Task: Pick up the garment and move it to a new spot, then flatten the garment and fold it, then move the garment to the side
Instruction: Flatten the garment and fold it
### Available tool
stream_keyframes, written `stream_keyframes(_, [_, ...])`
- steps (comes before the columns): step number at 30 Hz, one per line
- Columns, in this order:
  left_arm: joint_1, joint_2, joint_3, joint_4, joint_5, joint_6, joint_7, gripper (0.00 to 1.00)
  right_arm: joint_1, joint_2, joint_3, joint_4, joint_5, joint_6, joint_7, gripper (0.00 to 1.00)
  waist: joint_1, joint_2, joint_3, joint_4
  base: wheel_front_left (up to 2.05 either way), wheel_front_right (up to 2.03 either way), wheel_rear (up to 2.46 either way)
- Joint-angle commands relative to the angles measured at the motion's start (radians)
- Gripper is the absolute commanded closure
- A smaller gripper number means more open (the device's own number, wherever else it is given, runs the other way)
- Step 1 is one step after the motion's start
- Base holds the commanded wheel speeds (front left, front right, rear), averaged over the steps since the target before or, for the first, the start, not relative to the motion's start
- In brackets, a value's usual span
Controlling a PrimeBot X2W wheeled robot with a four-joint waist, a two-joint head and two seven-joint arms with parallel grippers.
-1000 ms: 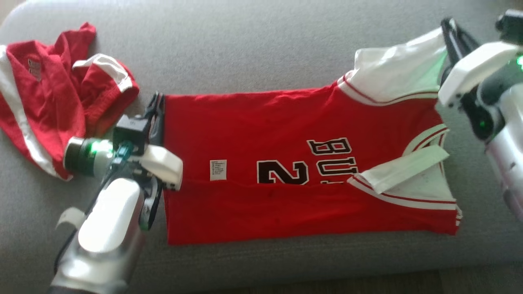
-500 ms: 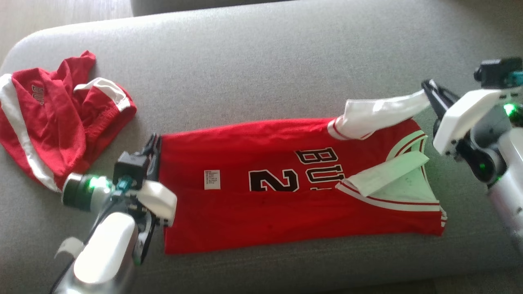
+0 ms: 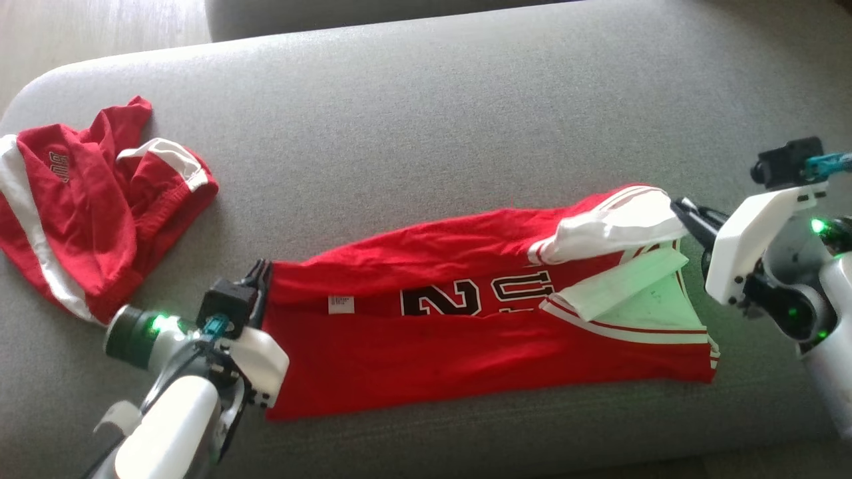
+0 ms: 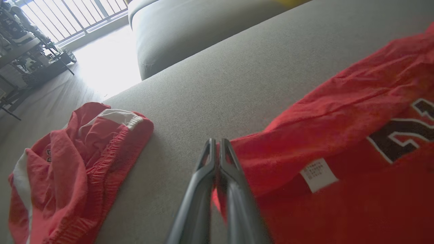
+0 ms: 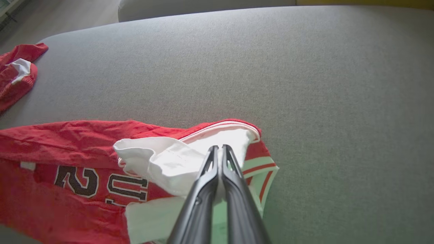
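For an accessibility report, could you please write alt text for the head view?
A red jersey lies on a grey sofa, its far edge lifted: the shut left end effector pinches the hem, the shut right end effector a white sleeve. Crumpled red shorts lie at left.

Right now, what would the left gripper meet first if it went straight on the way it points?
Probably only the bare grey fabric cushion: the left gripper, shut on the red jersey, points past the crumpled red shorts, though depth is unclear.
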Motion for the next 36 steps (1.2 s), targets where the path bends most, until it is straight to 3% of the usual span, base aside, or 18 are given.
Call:
stream_keyframes(1, [-0.021, 0.041, 0.033, -0.034, 0.009, -0.005, 0.002, 1.00, 0.005, -0.024, -0.008, -0.045, 0.011, 0.000, 0.014, 1.00, 0.0001, -0.0001, -0.001, -0.001, 0.00, 0.00, 0.00])
stream_keyframes(17, [0.056, 0.123, -0.015, -0.158, 0.009, -0.042, 0.100, 1.00, 0.145, -0.016, -0.143, -0.172, -0.035, 0.000, 0.284, 1.00, 0.0001, -0.0001, -0.026, 0.002, 0.00, 0.00, 0.00])
stream_keyframes(30, [0.077, 0.137, -0.044, -0.171, 0.007, -0.046, 0.118, 1.00, 0.215, 0.019, -0.208, -0.265, -0.100, 0.000, 0.380, 1.00, 0.0001, -0.0001, -0.030, 0.002, 0.00, 0.00, 0.00])
stream_keyframes(31, [0.077, 0.137, -0.045, -0.169, 0.008, -0.044, 0.117, 0.85, 0.222, 0.021, -0.210, -0.273, -0.104, 0.000, 0.384, 1.00, 0.0001, -0.0001, -0.030, 0.002, 0.00, 0.00, 0.00])
stream_keyframes(34, [0.078, 0.136, -0.048, -0.164, 0.007, -0.040, 0.115, 0.80, 0.244, 0.027, -0.218, -0.291, -0.115, 0.000, 0.400, 1.00, 0.0001, -0.0001, -0.028, 0.001, 0.00, 0.00, 0.00])
stream_keyframes(35, [0.078, 0.135, -0.049, -0.163, 0.006, -0.039, 0.114, 0.79, 0.250, 0.030, -0.221, -0.296, -0.118, 0.000, 0.406, 0.60, 0.0001, -0.0001, -0.027, 0.001, 0.00, 0.00, 0.00])
stream_keyframes(36, [0.078, 0.134, -0.051, -0.162, 0.005, -0.038, 0.114, 0.78, 0.257, 0.034, -0.229, -0.297, -0.120, 0.000, 0.414, 0.04, 0.0001, -0.0001, -0.027, 0.000, 0.00, 0.00, 0.00])
